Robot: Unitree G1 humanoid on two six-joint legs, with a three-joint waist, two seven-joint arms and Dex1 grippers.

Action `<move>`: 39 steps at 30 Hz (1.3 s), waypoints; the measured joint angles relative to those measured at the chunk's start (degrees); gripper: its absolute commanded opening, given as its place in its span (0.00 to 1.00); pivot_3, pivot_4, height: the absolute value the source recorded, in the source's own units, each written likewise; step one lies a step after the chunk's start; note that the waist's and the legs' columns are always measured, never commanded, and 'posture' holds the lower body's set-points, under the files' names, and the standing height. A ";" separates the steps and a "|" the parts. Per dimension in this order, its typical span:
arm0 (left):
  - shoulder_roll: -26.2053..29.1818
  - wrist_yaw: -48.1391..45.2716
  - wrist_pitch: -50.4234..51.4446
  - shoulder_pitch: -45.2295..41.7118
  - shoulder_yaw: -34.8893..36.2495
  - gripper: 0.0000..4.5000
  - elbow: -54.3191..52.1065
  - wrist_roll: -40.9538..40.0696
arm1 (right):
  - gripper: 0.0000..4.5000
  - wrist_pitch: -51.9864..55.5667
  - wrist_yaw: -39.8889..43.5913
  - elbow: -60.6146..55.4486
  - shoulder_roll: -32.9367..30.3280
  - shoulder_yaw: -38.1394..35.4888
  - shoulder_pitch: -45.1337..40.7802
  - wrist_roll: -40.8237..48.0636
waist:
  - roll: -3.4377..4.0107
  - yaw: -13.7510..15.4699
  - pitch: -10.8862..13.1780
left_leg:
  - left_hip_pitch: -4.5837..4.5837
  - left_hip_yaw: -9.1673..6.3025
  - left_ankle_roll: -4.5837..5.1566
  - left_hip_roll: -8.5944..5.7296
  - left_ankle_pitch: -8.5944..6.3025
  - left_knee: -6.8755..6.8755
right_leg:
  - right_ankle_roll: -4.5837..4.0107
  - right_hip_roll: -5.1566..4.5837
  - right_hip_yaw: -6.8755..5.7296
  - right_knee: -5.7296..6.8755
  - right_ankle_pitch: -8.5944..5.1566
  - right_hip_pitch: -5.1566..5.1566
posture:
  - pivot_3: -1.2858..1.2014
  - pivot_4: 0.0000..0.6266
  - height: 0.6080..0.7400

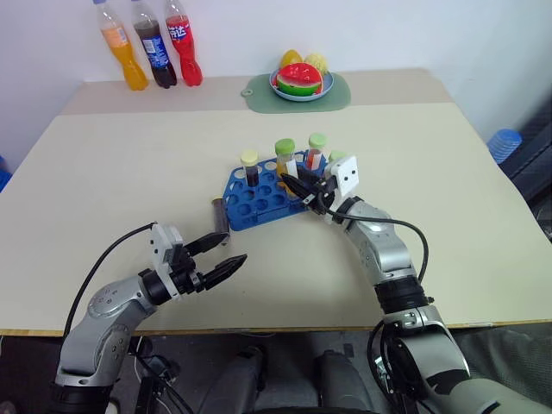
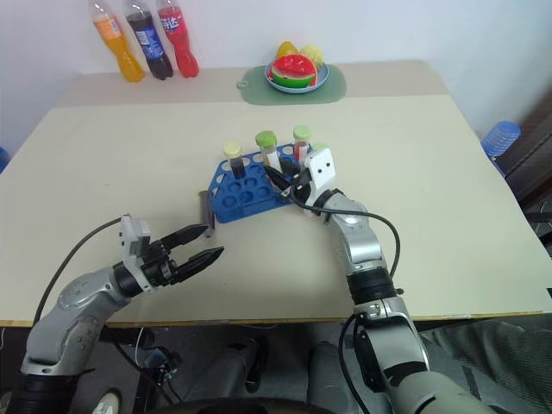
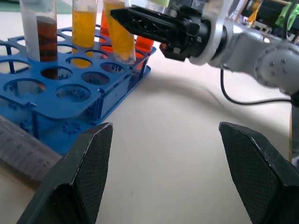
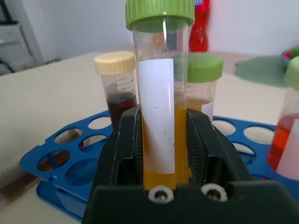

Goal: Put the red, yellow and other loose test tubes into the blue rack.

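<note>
Right gripper [image 4: 163, 154]: fingers clamped on the lower half of a yellow-liquid test tube [image 4: 161, 116] with a green cap and a white label strip; the tube stands upright between the pads at the near edge of the blue rack [image 1: 259, 198].

Held tube, seating: in the left wrist view its tip [image 3: 122, 46] leans at the corner holes of the rack; whether it is fully seated in a hole cannot be told.

Tubes beyond the right gripper: a dark-brown tube with a pale cap [image 4: 117, 88] stands in the rack just past the fingers to one side; a second green-capped tube with yellow liquid [image 4: 204, 88] stands directly behind the held one; a red-orange tube [image 1: 316, 152] stands to the other side.

Left gripper [image 1: 217, 259]: fingers spread wide and holding nothing, well short of the rack, pointing toward it over bare table [image 1: 129, 172].

Beside the rack: a dark, slender object [image 1: 221, 214] lies flat on the table just off the rack's far-left edge from the right gripper, between rack and left gripper; it looks ruler-like in the left wrist view, and its identity is uncertain.

Progress (judged): four tubes appear racked and a fifth is being placed; release of the held tube remains, and the object lying beside the rack seems still to be racked.

Background: soda bottles [image 1: 155, 43] and fruit plate [image 1: 300, 84], far beyond both grippers, untouched.
</note>
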 measured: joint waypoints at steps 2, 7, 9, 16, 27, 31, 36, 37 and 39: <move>-0.10 0.00 0.00 -0.58 -0.09 0.84 0.01 0.00 | 0.18 -4.23 -0.72 0.73 0.23 0.12 1.38 -0.70 | 0.00 -0.07 0.00 | 0.01 0.00 0.00 0.00 0.00 0.00 | 0.00 0.00 0.00 0.00 0.00 0.00 | 0.52 0.24 1.00; -0.13 0.00 0.10 -1.03 -0.10 0.84 0.10 -0.01 | 0.18 -11.09 -3.37 4.44 0.84 0.11 3.02 -2.33 | 0.00 -0.12 0.00 | 0.01 -0.01 -0.01 0.00 0.01 0.00 | 0.00 0.02 0.00 0.01 0.00 0.00 | 0.52 0.24 1.00; -0.13 -0.01 0.20 -1.39 -0.11 0.84 0.32 -0.03 | 0.18 -13.43 -4.56 5.87 1.10 0.09 3.00 -2.90 | 0.00 -0.06 0.00 | 0.02 -0.01 -0.02 0.00 0.01 0.00 | 0.00 0.03 0.00 0.01 0.00 0.01 | 0.52 0.24 1.00; -0.23 0.12 0.73 -2.94 -0.12 0.84 1.21 -0.24 | 0.62 -18.82 -6.31 11.63 1.28 -0.22 1.62 -3.08 | 0.00 -0.13 0.00 | 0.04 -0.02 -0.03 0.00 0.02 0.00 | 0.00 0.03 0.00 0.02 0.00 0.04 | 0.52 0.24 1.00; -1.13 14.49 11.99 -5.14 5.83 0.84 -5.28 -8.89 | 0.94 -9.97 -2.24 -4.76 -8.74 -0.42 10.58 -2.99 | -0.01 0.12 0.00 | 0.02 -0.04 0.00 0.00 0.01 0.02 | 0.01 0.01 0.01 0.00 -0.01 0.04 | 0.52 0.24 1.00; -0.82 25.50 20.25 -6.11 8.64 0.84 -10.01 -13.19 | 0.94 -1.90 1.29 -16.67 -15.05 -1.01 18.26 -0.75 | -0.03 0.08 -0.01 | -0.02 -0.01 0.02 0.01 -0.01 0.03 | 0.01 -0.01 0.02 0.00 -0.01 0.19 | 0.52 0.24 1.00; 7.10 47.03 42.21 -13.51 11.57 0.84 -9.86 -30.70 | 0.94 5.08 5.35 -27.53 -22.99 -3.77 26.05 2.74 | -0.09 0.23 0.02 | -0.05 -0.07 0.02 0.04 -0.01 0.11 | 0.03 0.03 -0.01 0.02 -0.02 0.21 | 0.52 0.24 1.00; 8.75 53.77 45.92 -15.97 11.66 0.84 -7.14 -36.78 | 0.94 6.19 5.93 -29.29 -24.24 -5.31 27.17 3.80 | -0.08 0.26 0.02 | -0.03 -0.05 0.03 0.03 -0.02 0.12 | 0.04 0.01 0.00 0.03 -0.03 0.23 | 0.52 0.24 1.00; 11.23 65.46 48.13 -19.80 10.24 0.84 -2.22 -48.66 | 0.94 7.83 6.55 -31.57 -25.95 -7.29 28.00 5.05 | -0.21 0.32 0.05 | -0.04 -0.07 0.02 0.03 -0.02 0.13 | 0.05 0.02 -0.02 0.00 -0.03 0.20 | 0.52 0.24 1.00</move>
